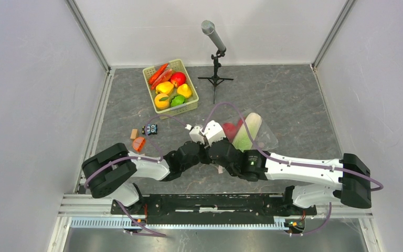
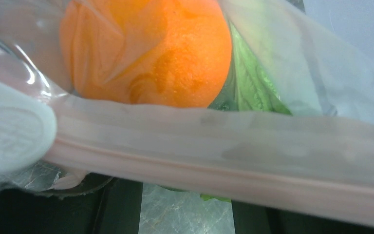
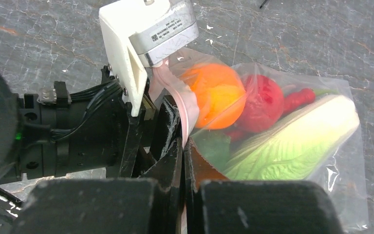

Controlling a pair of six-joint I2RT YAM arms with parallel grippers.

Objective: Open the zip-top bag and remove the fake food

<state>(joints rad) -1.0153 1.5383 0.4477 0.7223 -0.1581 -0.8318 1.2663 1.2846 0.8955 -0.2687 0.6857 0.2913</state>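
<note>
The zip-top bag [image 1: 266, 138] lies right of centre on the table, clear, with a pale pink zip strip [image 2: 224, 156] along its left edge. Inside it is the fake food: a round orange [image 3: 216, 95], a red piece [image 3: 263, 100] and a long white-and-green cabbage [image 3: 292, 146]. My right gripper [image 3: 184, 144] is shut on the zip strip [image 3: 182, 105] at the bag's mouth. My left gripper [image 2: 187, 189] is right at the mouth too. Its jaws stand apart with bare table between them, and the strip runs across and hides its tips. The orange [image 2: 151, 48] shows in the upper part of that view.
A green lattice basket [image 1: 149, 86] of toy produce stands at the back left. A microphone on a small tripod [image 1: 215, 52] is behind the bag. A wooden block [image 1: 134, 133], an orange piece [image 1: 139, 144] and a small dark toy [image 1: 149, 129] lie to the left.
</note>
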